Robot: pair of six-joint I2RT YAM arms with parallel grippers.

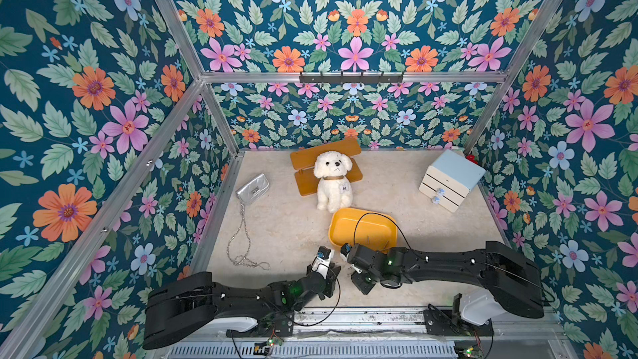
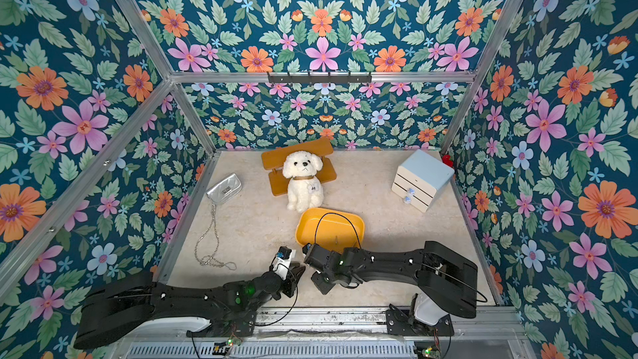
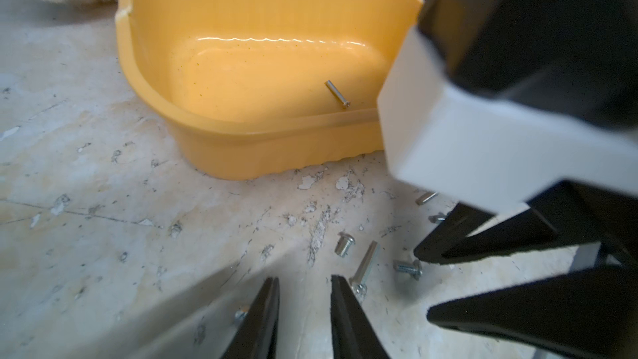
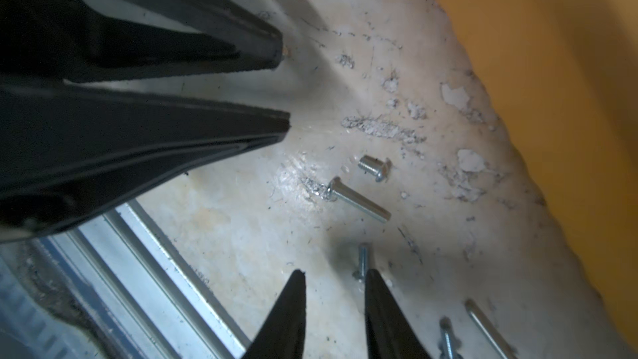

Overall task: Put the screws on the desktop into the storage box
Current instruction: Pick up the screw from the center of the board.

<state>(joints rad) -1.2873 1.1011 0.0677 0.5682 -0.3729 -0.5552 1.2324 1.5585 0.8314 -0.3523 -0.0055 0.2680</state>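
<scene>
Fingers (image 3: pixel 266 312) of left gripper (image 3: pixel 303 283) slightly apart, empty; right gripper (image 4: pixel 335 276) parted too, nothing held. One screw (image 4: pixel 362 262) lies just past its tips. Other screws (image 3: pixel 364 265) loose on desktop (image 3: pixel 103 219) beside storage box (image 3: pixel 259 153); single screw (image 3: pixel 337 94) already inside box.

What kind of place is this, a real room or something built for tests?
Probably a staged robot test cell: flowered wallpaper panels on an aluminium frame enclose a tabletop with props like the plush dog.

The left arm (image 1: pixel 214 302) and right arm (image 1: pixel 448 264) are black, with white bases, looping black cables, green wrist lights (tiny) and tapered black fingers (image 3: pixel 262 319).
</scene>
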